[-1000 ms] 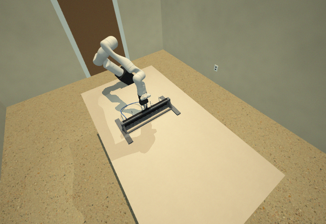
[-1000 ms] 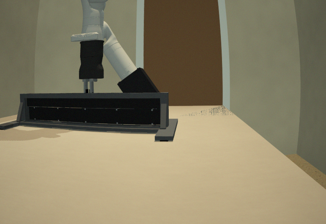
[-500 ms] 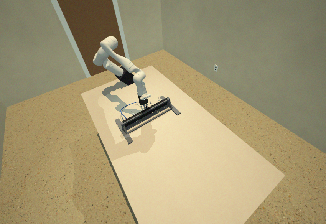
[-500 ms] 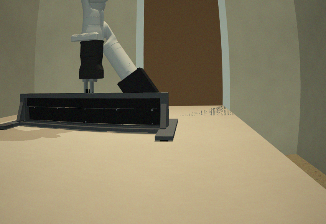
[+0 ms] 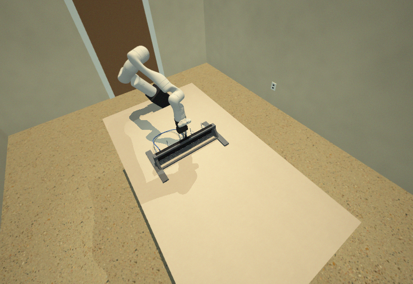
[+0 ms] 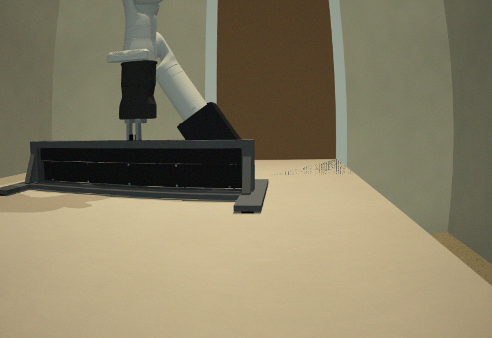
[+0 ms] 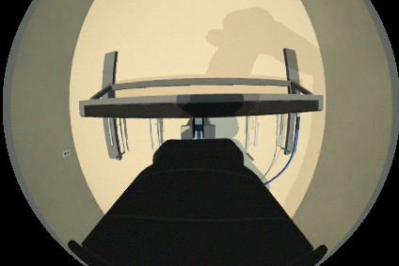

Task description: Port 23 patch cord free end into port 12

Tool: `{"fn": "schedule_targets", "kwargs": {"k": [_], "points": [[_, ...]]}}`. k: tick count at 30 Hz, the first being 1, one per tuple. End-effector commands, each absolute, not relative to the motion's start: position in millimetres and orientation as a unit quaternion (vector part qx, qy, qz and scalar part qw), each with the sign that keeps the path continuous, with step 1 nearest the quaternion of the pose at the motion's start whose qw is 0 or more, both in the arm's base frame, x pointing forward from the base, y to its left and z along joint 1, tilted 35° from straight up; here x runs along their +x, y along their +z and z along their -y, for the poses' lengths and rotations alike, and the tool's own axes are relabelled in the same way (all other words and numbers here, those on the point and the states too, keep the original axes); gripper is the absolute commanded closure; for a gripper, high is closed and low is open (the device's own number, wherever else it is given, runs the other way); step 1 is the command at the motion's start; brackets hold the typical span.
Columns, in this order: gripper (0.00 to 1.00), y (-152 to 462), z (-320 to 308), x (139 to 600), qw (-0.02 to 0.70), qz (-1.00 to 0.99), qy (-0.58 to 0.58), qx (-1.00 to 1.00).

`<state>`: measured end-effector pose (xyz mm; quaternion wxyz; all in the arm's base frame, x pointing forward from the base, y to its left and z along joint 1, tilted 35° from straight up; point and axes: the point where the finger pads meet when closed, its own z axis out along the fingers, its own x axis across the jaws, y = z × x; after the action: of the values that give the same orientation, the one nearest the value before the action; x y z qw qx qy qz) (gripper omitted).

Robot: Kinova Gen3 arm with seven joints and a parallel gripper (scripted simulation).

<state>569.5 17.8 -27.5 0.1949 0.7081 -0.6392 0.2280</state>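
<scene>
Going left to right in the top view, we have the blue cord (image 5: 153,141) (image 7: 295,144) looping from the rack's left end toward the gripper (image 5: 184,135) (image 6: 133,137) (image 7: 199,124). Its fingers are clamped on the blue plug (image 7: 199,127), at the panel front near mid-width. We probably have it at or partly in port 12, though the numbers and latch are hidden from us. We want it latch up and square to the jack, pushed straight and slowly to the end of travel; a halfway stall calls for steady pressure, without twisting. We watch the rack (image 5: 163,176) (image 6: 143,144) (image 7: 132,99) out to its right foot (image 5: 222,139) (image 6: 250,202) (image 7: 110,70) for sliding or tipping, and release only once latched, without dragging the cord.
</scene>
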Motion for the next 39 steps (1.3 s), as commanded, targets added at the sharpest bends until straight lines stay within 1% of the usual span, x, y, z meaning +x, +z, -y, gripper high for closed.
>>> {"fn": "schedule_targets", "kwargs": {"k": [1,6,7,39], "points": [[1.00,-19.5,-14.6,582.9,0.189,0.635,0.238,0.710],[1.00,-19.5,-14.4,582.5,0.189,0.635,0.238,0.710],[0.27,-27.8,-17.1,568.6,0.196,0.641,0.225,0.707],[0.27,-26.5,-17.2,568.8,0.198,0.638,0.227,0.709]]}}
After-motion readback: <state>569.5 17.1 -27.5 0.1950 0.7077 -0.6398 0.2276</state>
